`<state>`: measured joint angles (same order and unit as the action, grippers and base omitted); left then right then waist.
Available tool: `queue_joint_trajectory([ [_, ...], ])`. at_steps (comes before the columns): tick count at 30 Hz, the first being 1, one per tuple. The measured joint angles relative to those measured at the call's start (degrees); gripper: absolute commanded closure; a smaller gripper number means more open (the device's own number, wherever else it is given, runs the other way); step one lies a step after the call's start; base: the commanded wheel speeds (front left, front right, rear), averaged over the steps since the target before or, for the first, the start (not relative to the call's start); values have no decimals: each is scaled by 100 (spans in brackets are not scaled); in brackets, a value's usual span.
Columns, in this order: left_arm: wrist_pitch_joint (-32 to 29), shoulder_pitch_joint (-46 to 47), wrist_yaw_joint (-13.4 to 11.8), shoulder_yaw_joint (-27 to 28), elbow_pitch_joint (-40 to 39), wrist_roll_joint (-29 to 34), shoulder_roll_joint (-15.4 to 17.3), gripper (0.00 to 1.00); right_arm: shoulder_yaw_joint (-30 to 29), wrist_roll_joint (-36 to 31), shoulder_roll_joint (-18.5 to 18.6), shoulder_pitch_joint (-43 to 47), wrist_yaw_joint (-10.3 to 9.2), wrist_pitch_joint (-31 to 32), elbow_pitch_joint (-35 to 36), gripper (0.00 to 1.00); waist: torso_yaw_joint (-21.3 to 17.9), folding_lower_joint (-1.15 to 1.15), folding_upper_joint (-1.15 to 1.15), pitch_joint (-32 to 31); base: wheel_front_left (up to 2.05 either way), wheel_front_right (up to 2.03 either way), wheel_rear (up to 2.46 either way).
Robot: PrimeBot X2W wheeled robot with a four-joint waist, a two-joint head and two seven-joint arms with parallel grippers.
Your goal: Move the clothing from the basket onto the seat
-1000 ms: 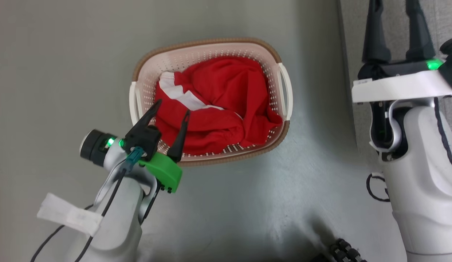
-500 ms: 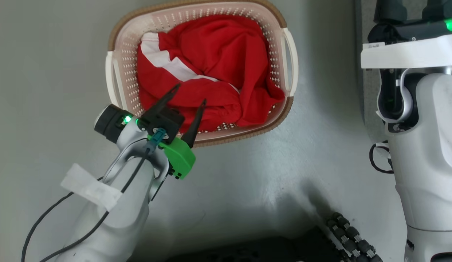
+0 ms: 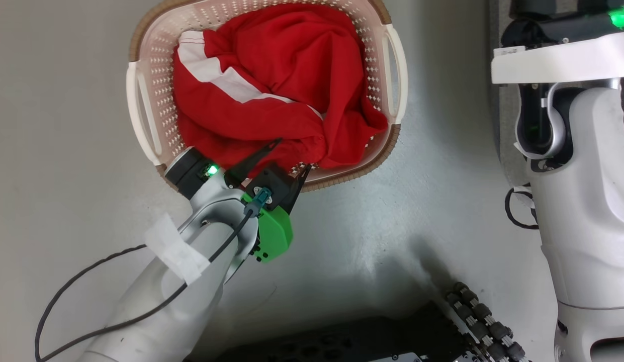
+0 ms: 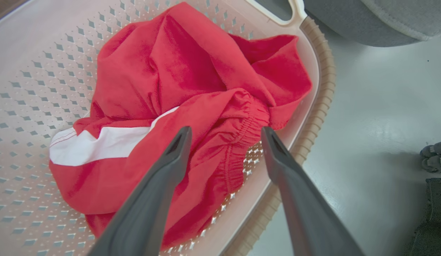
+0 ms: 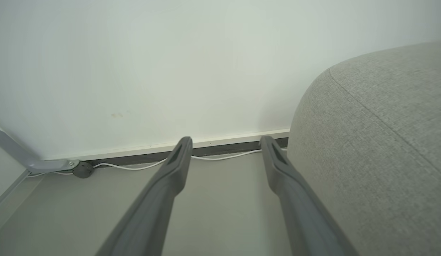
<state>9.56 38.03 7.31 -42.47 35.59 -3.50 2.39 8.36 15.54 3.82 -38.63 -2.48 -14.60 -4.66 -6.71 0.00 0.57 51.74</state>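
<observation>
Left gripper (image 4: 225,131) hung over the near rim of the basket (image 4: 320,89), jaws apart and empty. Tips looked just above an elastic-gathered red hem; contact was hard to call. Clothing (image 4: 192,71) sat crumpled inside the basket: soft red fabric, one white stripe showing. Basket was cream perforated plastic with a brown braided-look rim, on smooth grey floor (image 3: 65,151). Right gripper (image 5: 225,140), fingers spread and empty, hung beside the seat (image 5: 376,142): grey woven upholstery, rounded edge, stitched seam.
</observation>
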Motion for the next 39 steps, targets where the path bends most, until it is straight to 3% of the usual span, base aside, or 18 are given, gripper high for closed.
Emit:
queue_joint_trajectory([
  [27,-357,972,0,-491,843,-660,142,0,250,-34,-35,-305,87,0,-1,0,-434,-1,0,488,0,0,0],
  [28,-381,982,0,-517,871,-688,140,11,250,-21,-35,-313,80,0,0,0,-441,0,0,494,0,0,0],
  [29,-406,990,0,-541,903,-700,140,49,253,10,-35,-314,79,0,2,0,-447,0,0,497,0,0,0],
  [30,-406,998,0,-559,936,-717,140,69,253,35,-35,-314,76,0,2,0,-452,0,0,499,0,0,0],
  [31,-406,1011,0,-575,969,-740,141,96,254,55,-36,-314,53,0,3,0,-456,0,0,499,0,0,0],
  [32,-408,1024,0,-587,993,-747,141,100,255,70,-36,-314,37,0,2,0,-459,0,0,498,0,0,0],
  [39,-225,1069,0,-661,1038,-967,135,100,189,70,-38,-314,29,0,-25,0,-433,0,0,380,0,0,0],
])
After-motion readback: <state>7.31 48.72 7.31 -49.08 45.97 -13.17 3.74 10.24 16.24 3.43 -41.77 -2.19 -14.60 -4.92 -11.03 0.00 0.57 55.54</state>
